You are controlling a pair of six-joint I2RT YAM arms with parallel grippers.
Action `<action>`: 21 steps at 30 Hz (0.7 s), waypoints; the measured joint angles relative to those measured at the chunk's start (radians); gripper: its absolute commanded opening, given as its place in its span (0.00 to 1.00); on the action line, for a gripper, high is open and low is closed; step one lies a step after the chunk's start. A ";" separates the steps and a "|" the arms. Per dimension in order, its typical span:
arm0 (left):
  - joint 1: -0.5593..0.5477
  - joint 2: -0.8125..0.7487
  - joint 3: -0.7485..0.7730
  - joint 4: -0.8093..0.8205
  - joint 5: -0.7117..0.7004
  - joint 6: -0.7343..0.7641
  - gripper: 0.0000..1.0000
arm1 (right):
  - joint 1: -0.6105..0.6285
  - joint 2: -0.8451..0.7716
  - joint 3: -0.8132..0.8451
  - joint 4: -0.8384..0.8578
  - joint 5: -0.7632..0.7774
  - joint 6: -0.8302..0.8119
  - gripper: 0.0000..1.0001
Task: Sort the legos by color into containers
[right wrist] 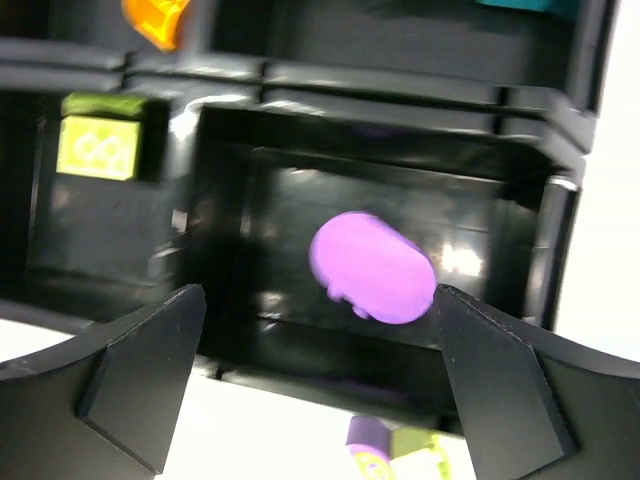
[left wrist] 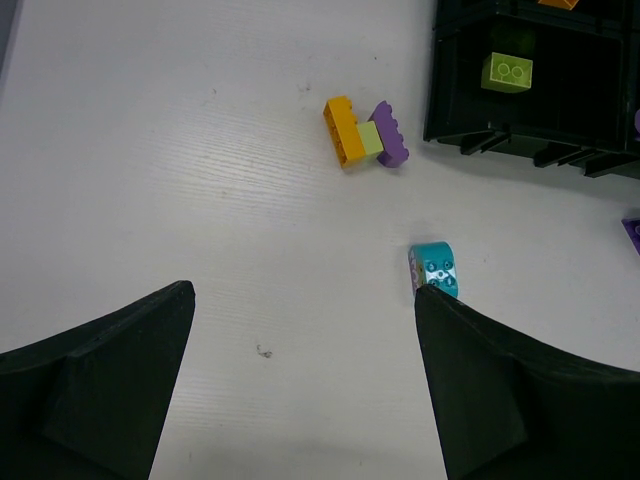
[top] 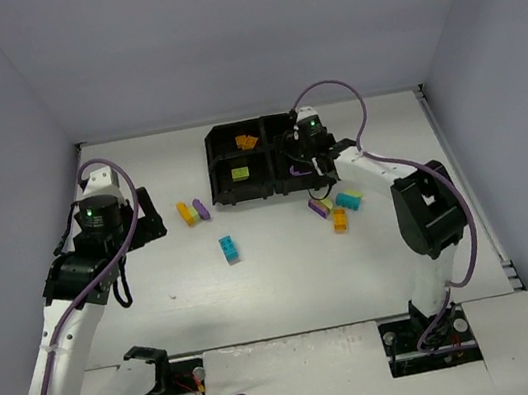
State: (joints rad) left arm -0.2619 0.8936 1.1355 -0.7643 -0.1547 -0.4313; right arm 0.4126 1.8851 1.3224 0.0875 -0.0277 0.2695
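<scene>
The black tray stands at the back of the table. My right gripper hangs open over its near right compartment. A rounded purple lego shows blurred inside that compartment, below and beyond the fingers, and neither finger holds it. A yellow-green lego lies in the near left compartment, orange legos in the far left one, and a teal one in the far right one. My left gripper is open above bare table, with a teal lego far below and beyond its right fingertip.
A joined orange, yellow-green and purple clump lies left of the tray. Right of the tray's front lie a purple lego, a teal lego and an orange lego. Grey walls enclose the table.
</scene>
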 measured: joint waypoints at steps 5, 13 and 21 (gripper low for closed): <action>0.000 -0.004 0.000 -0.006 -0.003 0.000 0.85 | 0.100 -0.051 -0.004 -0.001 0.048 -0.036 0.94; 0.000 -0.013 0.000 -0.021 -0.041 -0.002 0.85 | 0.364 -0.152 -0.022 0.013 0.043 -0.050 0.97; 0.000 -0.013 0.000 -0.034 -0.060 -0.012 0.85 | 0.481 -0.035 -0.018 0.021 0.015 0.010 0.95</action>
State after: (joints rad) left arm -0.2619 0.8806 1.1351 -0.7982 -0.2142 -0.4435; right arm 0.8940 1.8503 1.3041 0.1085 -0.0124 0.2790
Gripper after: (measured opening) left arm 0.848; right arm 0.964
